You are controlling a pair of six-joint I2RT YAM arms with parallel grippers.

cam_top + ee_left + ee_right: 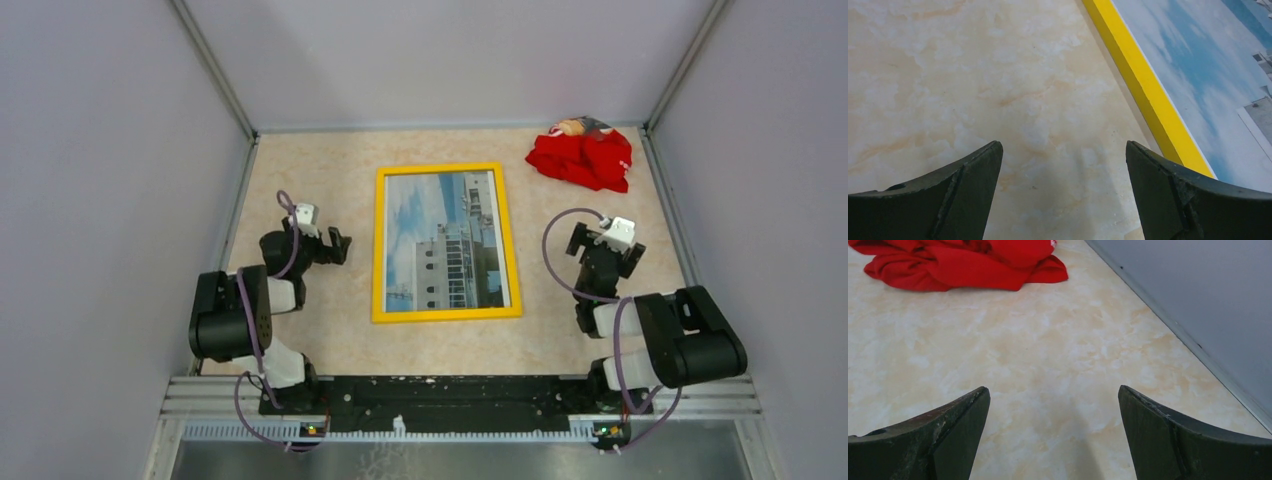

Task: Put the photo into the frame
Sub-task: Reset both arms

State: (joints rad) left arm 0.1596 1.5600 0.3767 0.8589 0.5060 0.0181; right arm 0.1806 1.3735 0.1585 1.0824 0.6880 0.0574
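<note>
In the centre of the top view, the frame (pixel 378 250) lies flat on the table (pixel 300 170), its long axis running from the bottom of the picture toward the top, its short sides facing the arms and the far wall. The photo (pixel 445 240) lies inside the yellow border, picture side up, and I see no corner of it crossing onto the yellow.

Left gripper (pixel 337 247) sits to the left of the frame's left rail, about halfway along it, near but not touching. Its jaws stand wide apart with nothing between them. In the left wrist view the yellow rail slants past the right-hand finger with bare table under the gap.

Right gripper (pixel 607 243) is on the other side, further from the right rail, and it points toward the upper right, where a red cloth (pixel 582 158) is bunched. Its jaws are also spread and empty, with only table in front of them.

So the left arm is the nearer one. Any reach from it goes rightward across the picture, square to the frame's long side.

The photo shows a white multi-storey building against blue sky with cloud, upright as I view it. It looks flat and uncreased. The frame is thin and bright yellow with even borders all round. From here I judge the print already seated.
</note>
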